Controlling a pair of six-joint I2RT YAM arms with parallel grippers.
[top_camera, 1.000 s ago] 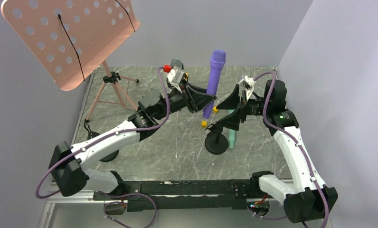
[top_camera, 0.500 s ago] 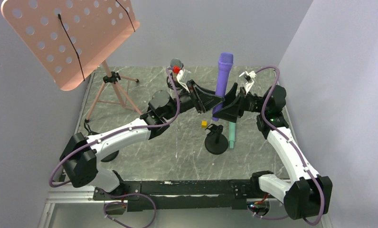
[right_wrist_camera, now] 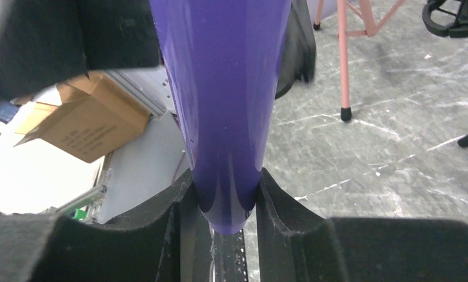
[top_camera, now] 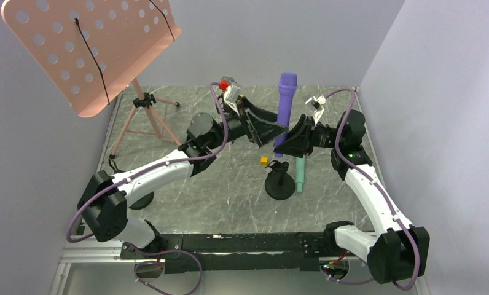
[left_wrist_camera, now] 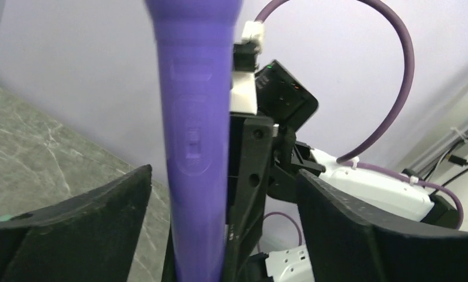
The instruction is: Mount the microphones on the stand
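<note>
Right gripper jaws clamp the upright purple microphone near its lower end; left gripper jaws stand apart around it.

Upright purple mic flanked by left gripper and right gripper, over stand with mint mic alongside.

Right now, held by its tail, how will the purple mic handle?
Likely rigid: the purple mic stands straight above the right gripper. Probably slippery: its shell looks glossy and tapered. May pivot, since only its tail sits in the jaws.
</note>
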